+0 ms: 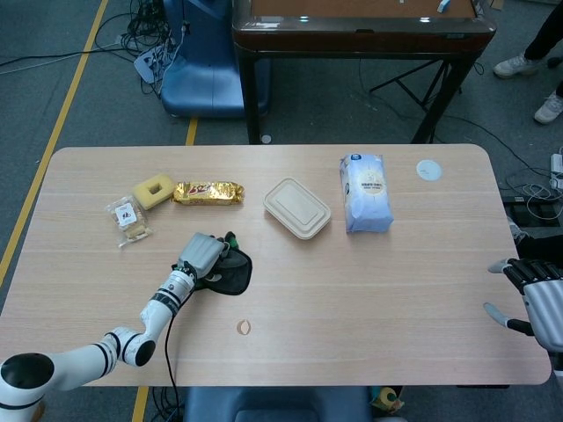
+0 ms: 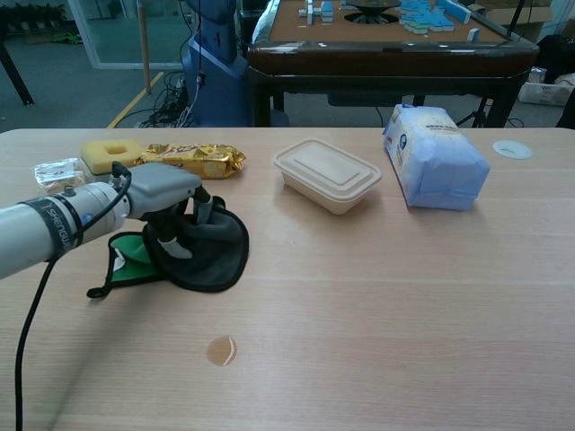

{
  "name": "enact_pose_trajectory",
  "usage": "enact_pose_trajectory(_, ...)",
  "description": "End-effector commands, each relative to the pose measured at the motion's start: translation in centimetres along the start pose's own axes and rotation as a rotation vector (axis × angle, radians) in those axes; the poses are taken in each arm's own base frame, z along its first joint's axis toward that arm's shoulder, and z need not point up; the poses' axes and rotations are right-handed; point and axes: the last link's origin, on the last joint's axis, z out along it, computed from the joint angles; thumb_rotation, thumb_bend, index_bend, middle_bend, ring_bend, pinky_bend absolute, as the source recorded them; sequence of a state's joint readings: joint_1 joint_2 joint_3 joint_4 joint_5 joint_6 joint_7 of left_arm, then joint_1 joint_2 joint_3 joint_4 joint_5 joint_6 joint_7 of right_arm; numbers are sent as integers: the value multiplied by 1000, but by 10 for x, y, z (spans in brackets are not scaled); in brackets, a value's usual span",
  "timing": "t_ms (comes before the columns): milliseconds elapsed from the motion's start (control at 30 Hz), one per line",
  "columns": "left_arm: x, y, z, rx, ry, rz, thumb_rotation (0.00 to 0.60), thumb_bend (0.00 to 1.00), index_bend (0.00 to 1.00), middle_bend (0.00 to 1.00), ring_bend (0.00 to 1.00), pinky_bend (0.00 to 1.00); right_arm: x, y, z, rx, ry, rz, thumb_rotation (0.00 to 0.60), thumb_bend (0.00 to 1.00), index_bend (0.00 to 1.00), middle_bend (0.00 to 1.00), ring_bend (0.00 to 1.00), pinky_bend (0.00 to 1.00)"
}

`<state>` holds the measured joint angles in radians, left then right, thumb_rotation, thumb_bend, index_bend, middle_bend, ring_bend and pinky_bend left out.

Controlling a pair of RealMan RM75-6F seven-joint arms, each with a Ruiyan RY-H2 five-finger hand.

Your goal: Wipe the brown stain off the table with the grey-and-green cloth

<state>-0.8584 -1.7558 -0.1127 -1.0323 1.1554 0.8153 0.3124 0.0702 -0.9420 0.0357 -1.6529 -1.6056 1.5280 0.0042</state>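
The grey-and-green cloth [image 1: 230, 272] [image 2: 214, 254] lies bunched on the table's left half, its green underside [image 2: 133, 254] showing at the left. My left hand [image 1: 200, 256] [image 2: 163, 194] sits on the cloth and grips a fold of it, fingers curled into the fabric. The brown stain [image 1: 244, 328] [image 2: 220, 350] is a small round spot nearer the front edge, a little right of the cloth and uncovered. My right hand [image 1: 535, 301] hovers at the table's right edge, fingers apart, holding nothing.
Behind the cloth lie a gold snack pack [image 1: 208, 192] [image 2: 190, 160], a yellow sponge [image 1: 153, 190], and a clear wrapped snack [image 1: 128, 219]. A beige lidded box [image 1: 296, 207] [image 2: 327, 174] and a blue-white bag [image 1: 364, 192] [image 2: 435, 156] sit mid-table. A white disc [image 1: 428, 170] lies far right.
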Motion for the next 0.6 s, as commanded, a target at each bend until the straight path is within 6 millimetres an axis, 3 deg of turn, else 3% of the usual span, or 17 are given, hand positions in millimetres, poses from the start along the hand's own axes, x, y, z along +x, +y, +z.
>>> enact_pose_trajectory(33, -2, -10, -3, 8, -8, -13, 600, 134, 588, 532, 556, 884, 0, 0, 0, 2, 1, 0, 600, 248, 366, 364, 309, 288)
enact_pose_trajectory(300, 16, -31, -23, -7, 45, -85, 600, 187, 643, 657, 660, 983, 3, 0, -1, 2, 12, 0, 600, 249, 366, 364, 309, 288)
enact_pose_trajectory(600, 52, -39, -83, -115, 84, -160, 600, 201, 642, 672, 678, 998, 4, 0, -3, 4, 16, -1, 600, 249, 366, 364, 309, 289)
